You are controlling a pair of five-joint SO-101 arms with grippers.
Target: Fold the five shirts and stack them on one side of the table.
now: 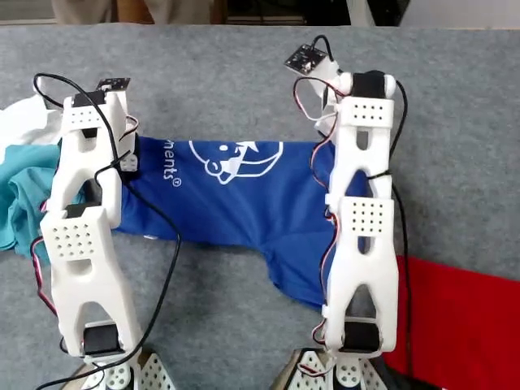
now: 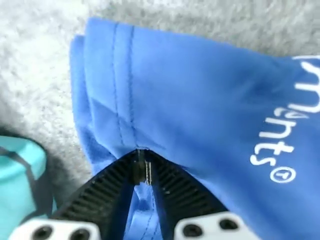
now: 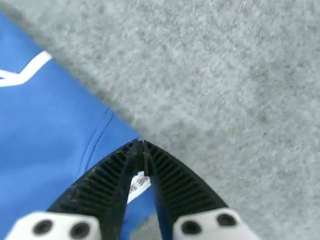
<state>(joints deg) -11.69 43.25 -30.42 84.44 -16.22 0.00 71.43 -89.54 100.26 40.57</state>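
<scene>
**A:** Where's the blue shirt (image 1: 244,195)?

**B:** Lying on the grey surface (image 1: 244,73), spread between the two arms with the print up. The cloth looks doubled over at the left arm's end.

**A:** Left gripper (image 2: 141,167)?

**B:** Clenched on the blue shirt. The tips meet right at the stitched hem, with cloth pinched between them.

**A:** Right gripper (image 3: 141,150)?

**B:** Also clamped on the blue shirt, at the edge where blue meets bare surface. There's a white tag between the jaws, behind the tips.

**A:** Why both on that shirt?

**B:** My read is that two pinch points at the left hem and the far edge let the arms straighten it together. That way the fold line comes out straight. The cloth is thin and held only at the tips, so it could slip if the arms pull apart.

**A:** Other shirts?

**B:** The teal shirt (image 1: 24,187) and white shirt (image 1: 28,118) are bunched just beside the left arm. The red shirt (image 1: 463,317) is near the right arm's base. None of them looks folded.

**A:** Progress?

**B:** Early, I'd judge. The blue one is mid-fold and no stack has been started.
</scene>
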